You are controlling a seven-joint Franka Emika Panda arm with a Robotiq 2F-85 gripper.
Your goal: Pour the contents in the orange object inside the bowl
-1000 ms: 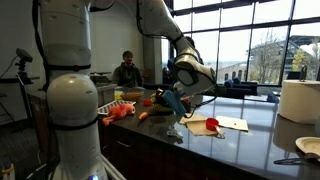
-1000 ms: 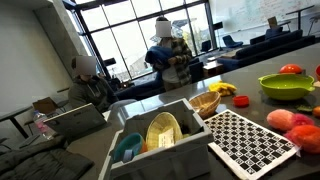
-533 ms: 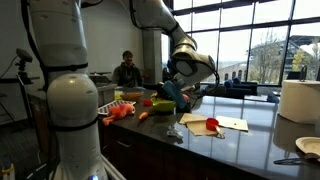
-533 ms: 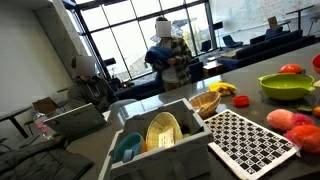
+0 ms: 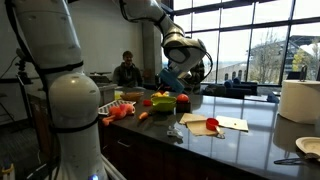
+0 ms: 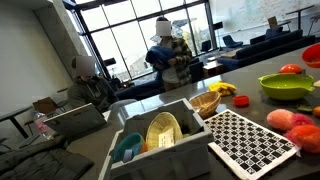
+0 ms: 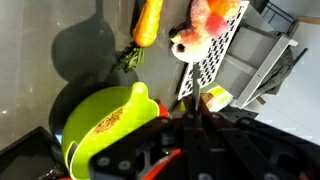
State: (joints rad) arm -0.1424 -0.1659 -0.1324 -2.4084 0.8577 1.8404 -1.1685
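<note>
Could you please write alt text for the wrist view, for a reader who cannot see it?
Seen from above, the dark gripper fills the lower frame, partly over the rim of a lime-green bowl on a dark countertop. Beyond the bowl lie a toy carrot and an orange-pink plush toy by a white rack.

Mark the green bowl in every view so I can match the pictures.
In an exterior view: the green bowl sits mid-frame on the dark counter.
In an exterior view: the bowl is at the right edge, on the far part of the counter.
Wrist view: the bowl fills the lower left.
Shared landmark: the orange toy, which shows in all three views.
</note>
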